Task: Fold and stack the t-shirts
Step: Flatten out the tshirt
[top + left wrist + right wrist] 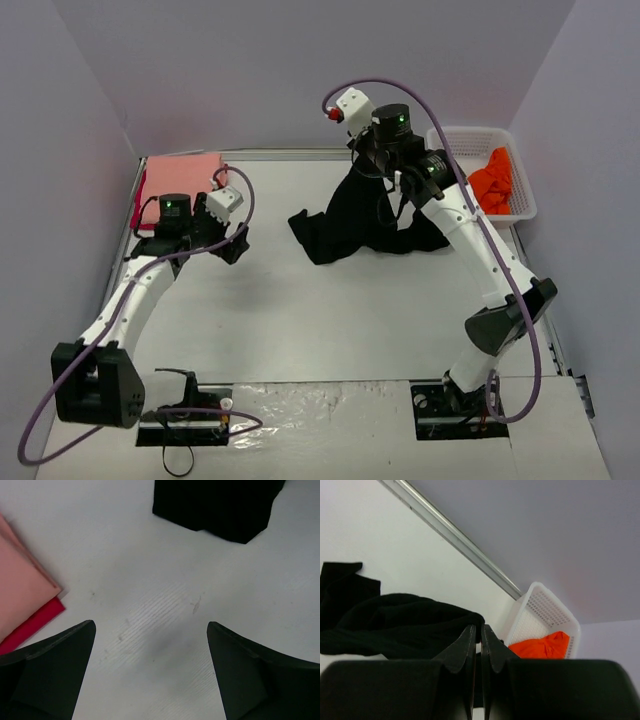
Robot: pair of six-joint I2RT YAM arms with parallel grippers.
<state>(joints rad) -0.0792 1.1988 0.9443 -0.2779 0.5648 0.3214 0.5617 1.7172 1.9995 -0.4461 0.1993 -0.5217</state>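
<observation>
Black cloth first: the black t-shirt (pixel 350 225), the biggest item, lay crumpled mid-table toward the far side, long axis roughly left-right. The salmon-pink t-shirt (pixel 180 175) sat folded on the red t-shirt (pixel 142 205) far left; the orange t-shirt (pixel 492 180) was in the basket (pixel 522 205) far right. Your right gripper (pixel 372 160) had its jaws closed, pinching the black t-shirt's far edge and holding it up. Your left gripper (pixel 150 630) hung over bare table (pixel 165 595), jaws spread wide and holding nothing. The black t-shirt's loose left corner lay ahead of it, so that corner looked like your left arm's reach.
</observation>
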